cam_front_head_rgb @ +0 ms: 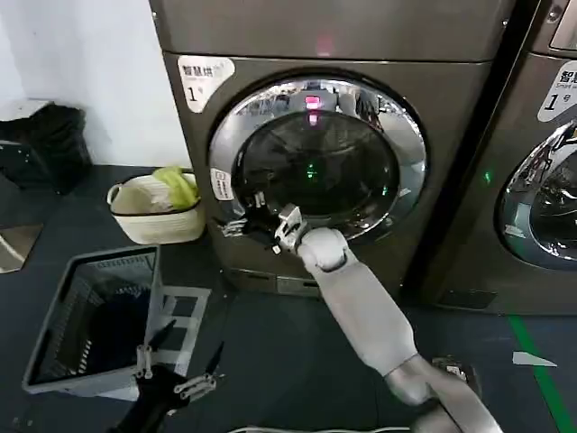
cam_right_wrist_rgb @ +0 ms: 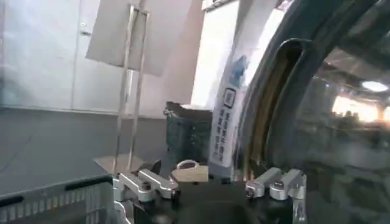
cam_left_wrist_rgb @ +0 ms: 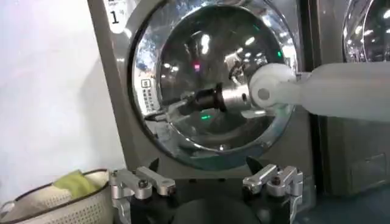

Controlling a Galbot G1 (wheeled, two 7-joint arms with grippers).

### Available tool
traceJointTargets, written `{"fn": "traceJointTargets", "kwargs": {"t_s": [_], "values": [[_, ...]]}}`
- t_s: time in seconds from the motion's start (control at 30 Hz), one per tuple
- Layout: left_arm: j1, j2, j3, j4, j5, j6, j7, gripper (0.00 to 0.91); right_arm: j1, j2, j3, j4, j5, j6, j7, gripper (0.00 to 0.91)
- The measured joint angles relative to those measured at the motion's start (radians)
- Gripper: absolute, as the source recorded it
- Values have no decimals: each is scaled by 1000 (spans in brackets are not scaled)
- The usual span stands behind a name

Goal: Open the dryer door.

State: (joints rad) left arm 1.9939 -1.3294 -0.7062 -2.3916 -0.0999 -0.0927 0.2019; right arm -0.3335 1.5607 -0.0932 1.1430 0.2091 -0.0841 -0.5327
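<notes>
The dryer door (cam_front_head_rgb: 407, 135) is a round porthole with a wide chrome ring around dark glass, on the front of the dark-grey machine. My right arm reaches up to its lower left edge, and the right gripper (cam_front_head_rgb: 259, 219) is open there by the rim. The left wrist view shows the door (cam_left_wrist_rgb: 145, 58) with the right gripper (cam_left_wrist_rgb: 163, 113) at its left rim. In the right wrist view the door (cam_right_wrist_rgb: 332, 122) stands close beside one finger of the right gripper (cam_right_wrist_rgb: 210, 178), with nothing held. I cannot tell whether the door is ajar. My left gripper (cam_front_head_rgb: 191, 350) (cam_left_wrist_rgb: 210, 179) hangs low, open and empty.
A cream basket (cam_front_head_rgb: 135, 225) with a yellow-green cloth sits on the floor left of the machine. A grey crate (cam_front_head_rgb: 54, 356) of dark clothes lies nearer me. A neighbouring machine (cam_front_head_rgb: 532, 108) stands at the right. A black bag (cam_front_head_rgb: 45, 144) is by the wall.
</notes>
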Motion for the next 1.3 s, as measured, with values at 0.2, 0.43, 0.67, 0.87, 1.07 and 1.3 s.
{"fn": "traceJointTargets", "kwargs": {"t_s": [0.2, 0.43, 0.67, 0.87, 1.07, 1.3], "values": [[0, -2, 0, 0, 0, 0, 1, 907, -4, -14, 14, 6, 37, 3, -71, 907], [-1, -1, -1, 2, 0, 0, 2, 907, -21, -41, 24, 30, 56, 8, -151, 907], [-3, 3, -4, 7, 0, 0, 5, 907, -48, -56, 27, 63, 59, 8, -178, 907], [-5, 4, -6, 9, -3, 0, 5, 907, -63, -75, 24, 91, 84, 8, -241, 907], [-8, 7, -11, 16, -5, 0, 8, 907, -69, -88, 33, 100, 114, 10, -316, 907], [-8, 9, -18, 16, -9, 0, 9, 907, -91, -120, 49, 128, 113, 12, -410, 907]]}}
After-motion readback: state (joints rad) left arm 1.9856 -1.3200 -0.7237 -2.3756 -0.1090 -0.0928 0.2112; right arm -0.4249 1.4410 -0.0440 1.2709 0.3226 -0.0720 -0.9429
